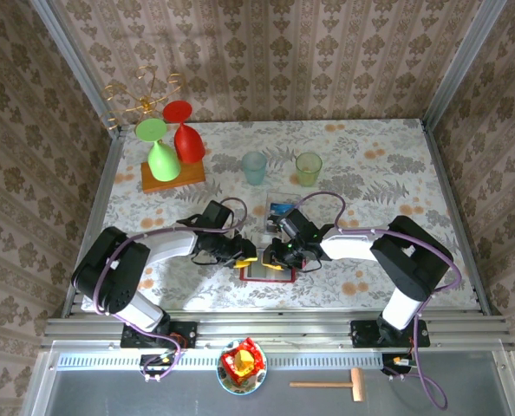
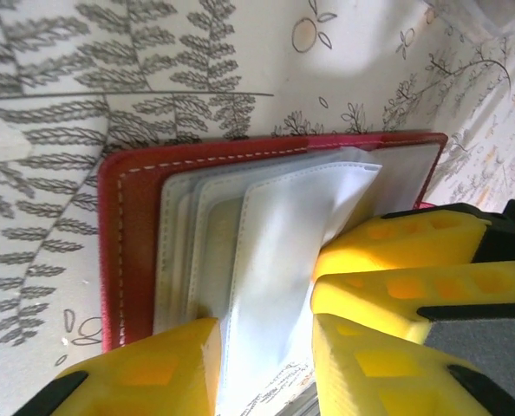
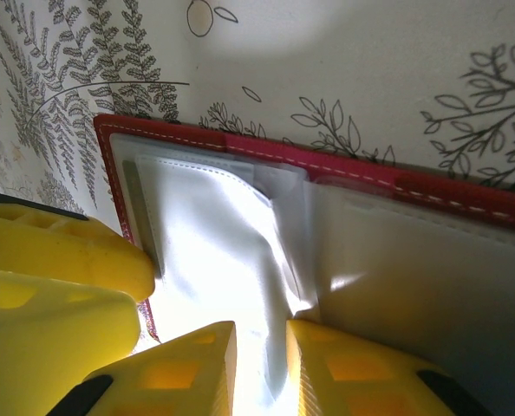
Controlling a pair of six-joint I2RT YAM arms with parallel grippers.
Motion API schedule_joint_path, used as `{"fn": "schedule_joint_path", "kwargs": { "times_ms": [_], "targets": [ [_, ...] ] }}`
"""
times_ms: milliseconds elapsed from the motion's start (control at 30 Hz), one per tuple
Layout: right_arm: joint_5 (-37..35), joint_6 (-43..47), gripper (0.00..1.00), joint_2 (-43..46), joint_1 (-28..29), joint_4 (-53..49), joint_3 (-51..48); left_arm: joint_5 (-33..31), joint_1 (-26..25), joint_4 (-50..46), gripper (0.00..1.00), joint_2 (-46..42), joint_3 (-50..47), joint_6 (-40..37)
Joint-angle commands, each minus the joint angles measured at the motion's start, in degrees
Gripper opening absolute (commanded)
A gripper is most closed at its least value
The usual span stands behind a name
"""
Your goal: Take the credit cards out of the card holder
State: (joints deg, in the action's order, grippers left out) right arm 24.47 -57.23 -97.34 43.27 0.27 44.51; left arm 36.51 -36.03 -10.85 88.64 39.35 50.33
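**Card holder open between two tools, pockets hard to read**

Card holder [image 1: 264,272] lies open on the patterned surface [image 1: 370,165], near the front edge, between the left tool [image 1: 247,254] and the right tool [image 1: 281,255]. From above, both tools cover its far edge, and it is too small there to read the pockets.

In the left wrist view the near end of the holder is cut off by the frame and by that tool's yellow fingers [image 2: 145,373]. The right tool's fingers cover its right-hand corner. A clear leaf rises between the left tool's fingers, which stand moderately apart; whether they press on it I cannot tell.

In the right wrist view the right tool is narrow, its fingers [image 3: 188,364] partly open around a clear pocket leaf that bends up off the holder. Glare whitens that leaf, and the left tool's fingers hide the holder's left edge. Whether the pockets hold credit cards cannot be made out.

The holder is flat, red and rectangular, with rounded corners and pale stitching along its border. Inside, several greyish clear leaves lie stacked, each with a stitched edge, all a little smaller than the red cover.

Just behind the holder a clear box [image 1: 280,208] has something blue in it, too small to name.
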Motion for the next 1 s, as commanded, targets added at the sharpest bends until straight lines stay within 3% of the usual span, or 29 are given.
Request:
{"fn": "schedule_joint_path", "kwargs": {
  "times_ms": [0, 700, 967],
  "targets": [
    [-1.3, -0.4, 0.24, 0.0, -0.1, -1.8, -1.5, -2.4, -0.4, -4.6, 0.35, -0.8, 1.3, -2.6],
    [-1.6, -0.5, 0.24, 1.1, -0.2, -1.2, -2.3, 3.6, -1.1, 7.0, 0.26, 1.5, -1.0, 2.9],
    [-2.0, -0.8, 0.24, 2.0, -0.1, -0.9, -3.2, -2.3, -1.2, -1.3, 0.30, -1.0, 0.0, -0.4]
  ]
}}
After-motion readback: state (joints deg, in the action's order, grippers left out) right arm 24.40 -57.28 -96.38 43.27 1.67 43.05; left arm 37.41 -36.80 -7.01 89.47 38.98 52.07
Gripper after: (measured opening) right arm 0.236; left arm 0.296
